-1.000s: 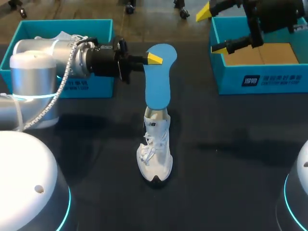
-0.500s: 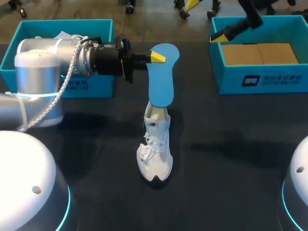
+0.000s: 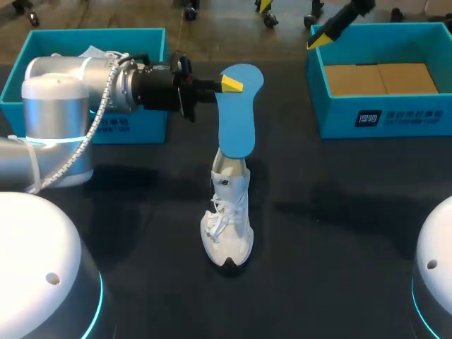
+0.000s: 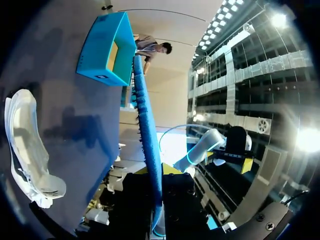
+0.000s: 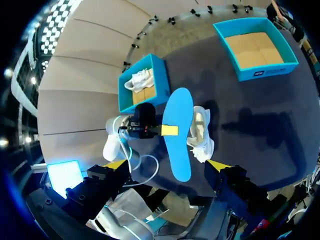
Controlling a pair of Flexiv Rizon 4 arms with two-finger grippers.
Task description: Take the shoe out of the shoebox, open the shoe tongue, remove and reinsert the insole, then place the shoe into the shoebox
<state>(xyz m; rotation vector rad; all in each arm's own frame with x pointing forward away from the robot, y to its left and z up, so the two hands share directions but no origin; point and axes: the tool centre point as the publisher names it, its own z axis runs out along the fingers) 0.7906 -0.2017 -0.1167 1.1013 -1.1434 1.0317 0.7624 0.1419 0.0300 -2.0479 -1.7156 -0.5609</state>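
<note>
A white shoe (image 3: 227, 219) stands on the black table, toe toward me. Above its heel hangs the blue insole (image 3: 237, 116), its lower end just over the shoe's opening. My left gripper (image 3: 227, 85) is shut on the insole's upper part from the left. In the left wrist view the insole (image 4: 147, 125) runs edge-on out from between the fingers, with the shoe (image 4: 25, 140) beside it. My right gripper (image 3: 291, 21) is high at the back, open and empty, beside the right shoebox's left back corner. From up there it looks down on the insole (image 5: 179, 132) and the shoe (image 5: 201, 131).
The left teal shoebox (image 3: 134, 127) sits behind my left arm with another white shoe (image 3: 99, 53) inside. The right shoebox holds only its cardboard floor. Bare table lies on both sides of the shoe and in front of it.
My right gripper has risen and drawn back from over the right shoebox. My left gripper shifted slightly right with the insole, then held still.
</note>
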